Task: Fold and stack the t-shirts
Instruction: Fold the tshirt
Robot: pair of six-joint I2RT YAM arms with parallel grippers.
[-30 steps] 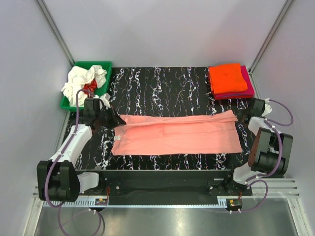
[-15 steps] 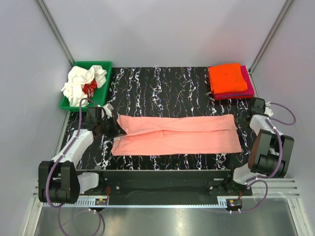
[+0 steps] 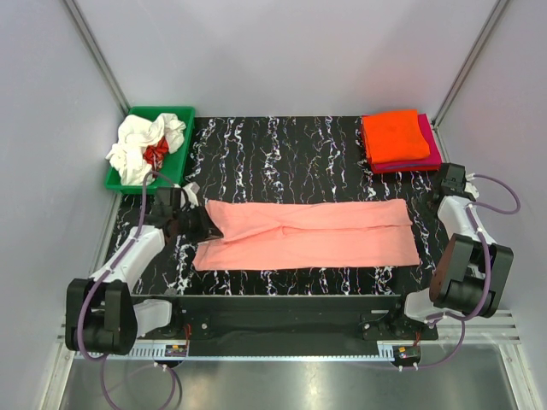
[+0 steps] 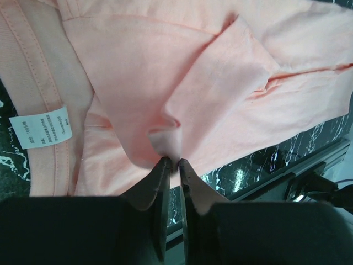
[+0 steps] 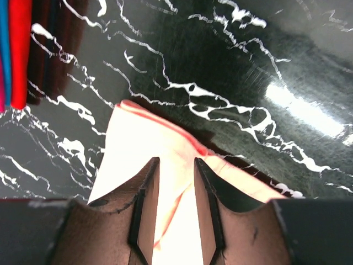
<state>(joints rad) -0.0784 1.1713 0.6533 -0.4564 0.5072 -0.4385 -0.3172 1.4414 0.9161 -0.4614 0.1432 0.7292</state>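
Mid-fold: my left claw pinches shut on a pucker of the pink shirt, spread between my claws. My right claw hangs parted, empty, over its corner. Next, I judge: grip there, fold across.

One spread shirt central, folded stack far right, bin far left

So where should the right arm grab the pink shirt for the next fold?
Probably best to take the salmon-pink shirt at its far right corner, coming in low from the right. It lies flat as a long strip, so only the edge offers a lip to pinch. The right gripper is open over that corner, and the left gripper is shut on the opposite end.
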